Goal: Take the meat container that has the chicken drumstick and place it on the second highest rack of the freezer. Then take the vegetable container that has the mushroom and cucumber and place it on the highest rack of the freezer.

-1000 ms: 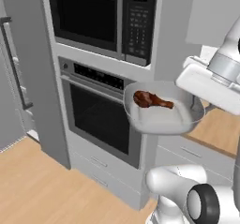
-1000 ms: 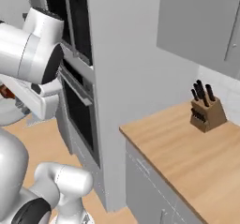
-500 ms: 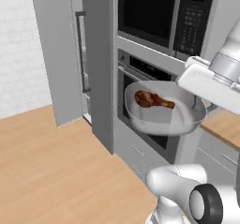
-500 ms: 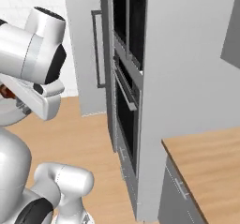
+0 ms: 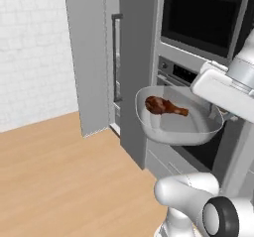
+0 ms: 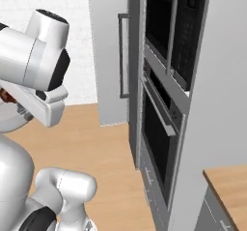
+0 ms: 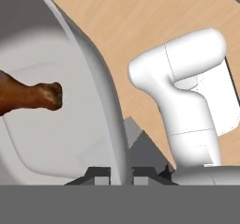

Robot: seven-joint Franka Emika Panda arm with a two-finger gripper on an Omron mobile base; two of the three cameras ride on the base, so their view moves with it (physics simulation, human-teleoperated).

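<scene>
My gripper (image 7: 120,180) is shut on the right rim of the grey meat container (image 5: 179,127), which hangs level in front of the oven. In the container's back left lies the reddish-brown chicken drumstick (image 5: 164,106), its thin bone end (image 7: 47,96) pointing toward my fingers. The gripper (image 5: 218,115) sits under the white hand at the container's right edge. The freezer (image 5: 87,57) is the tall grey door with a black bar handle (image 5: 116,57), left of the container; its racks are hidden. The vegetable container, mushroom and cucumber are out of view.
An oven tower stands right of the freezer, with a microwave (image 5: 208,23) above and an oven (image 6: 159,128) below. Wooden floor (image 5: 54,176) spreads to the left in front of a white brick wall (image 5: 30,47). A wooden counter corner (image 6: 231,181) shows at lower right.
The base has swung left: the counter and oven slid right and the freezer door came into view. The container with the drumstick stays gripped the same way.
</scene>
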